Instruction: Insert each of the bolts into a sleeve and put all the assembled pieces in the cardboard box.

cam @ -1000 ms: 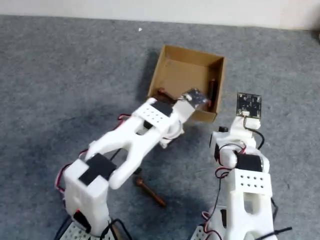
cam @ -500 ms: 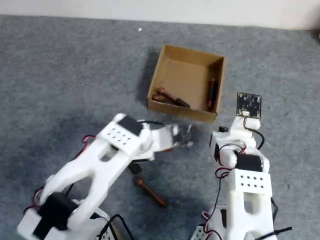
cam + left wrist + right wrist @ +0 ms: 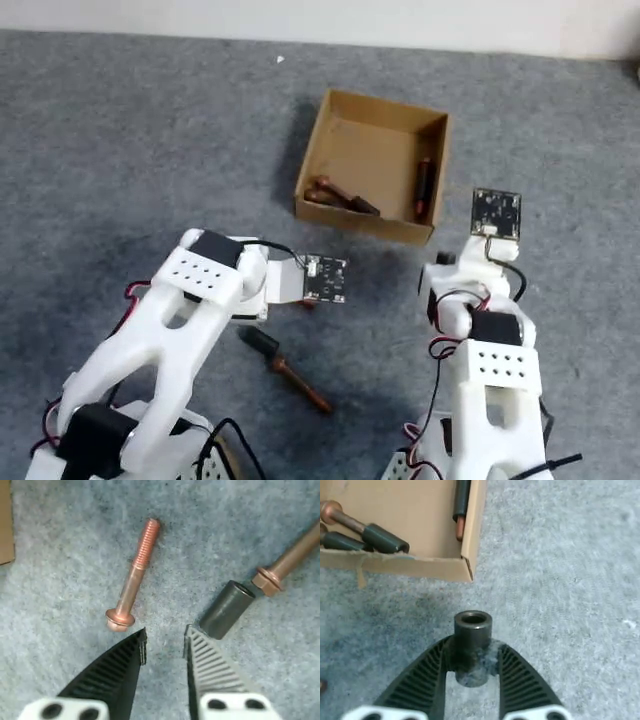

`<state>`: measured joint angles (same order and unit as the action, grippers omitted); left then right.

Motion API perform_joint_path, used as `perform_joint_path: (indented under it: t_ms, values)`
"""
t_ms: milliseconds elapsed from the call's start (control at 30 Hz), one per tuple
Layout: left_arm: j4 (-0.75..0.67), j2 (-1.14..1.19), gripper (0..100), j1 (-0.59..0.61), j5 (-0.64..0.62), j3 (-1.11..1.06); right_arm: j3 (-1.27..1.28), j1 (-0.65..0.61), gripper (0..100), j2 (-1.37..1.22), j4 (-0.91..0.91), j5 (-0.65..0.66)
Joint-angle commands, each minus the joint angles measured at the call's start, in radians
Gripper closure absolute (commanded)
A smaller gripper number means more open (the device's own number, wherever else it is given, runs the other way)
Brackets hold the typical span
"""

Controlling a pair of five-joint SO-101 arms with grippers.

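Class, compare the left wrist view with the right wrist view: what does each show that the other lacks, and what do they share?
Particular to the left wrist view: the left gripper, fingers open, near a loose bolt, a lying sleeve and a second bolt. Particular to the right wrist view: the right gripper shut on an upright sleeve, and assembled pieces inside the cardboard box. Shared: part of the cardboard box and the grey carpet.

One cardboard box (image 3: 390, 228), seemingly three assembled pieces (image 3: 424, 188) (inside it), two loose bolts (image 3: 134, 577) and two loose sleeves (image 3: 226, 609).
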<state>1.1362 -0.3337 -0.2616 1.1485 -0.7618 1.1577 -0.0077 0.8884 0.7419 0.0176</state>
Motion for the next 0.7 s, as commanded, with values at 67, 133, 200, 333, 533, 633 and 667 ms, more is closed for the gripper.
perform_joint_path:
  t_ms: [67,133,200,333,533,633,667]
  values:
    - [0.005,-0.048,93,0.008,-0.199,0.015,-0.004,0.005,99.4,0.019,-0.038,-0.003]
    - [0.006,-0.085,95,0.007,-0.311,0.030,-0.004,0.005,99.4,0.019,-0.038,-0.003]
    - [0.006,-0.140,96,0.008,-0.466,0.044,-0.004,0.005,99.4,0.019,-0.038,-0.003]
    - [0.006,-0.275,98,0.008,-0.827,0.050,-0.002,0.005,99.4,0.019,-0.038,-0.003]
    - [-0.002,-0.406,99,0.010,-1.171,0.015,-0.002,0.005,99.4,0.021,-0.038,-0.003]
    - [-0.031,-0.430,99,0.005,-1.338,-0.041,-0.002,0.005,99.4,0.021,-0.038,-0.003]
    - [-0.049,-0.435,99,0.010,-1.401,-0.064,-0.002,0.005,99.4,0.021,-0.038,-0.003]
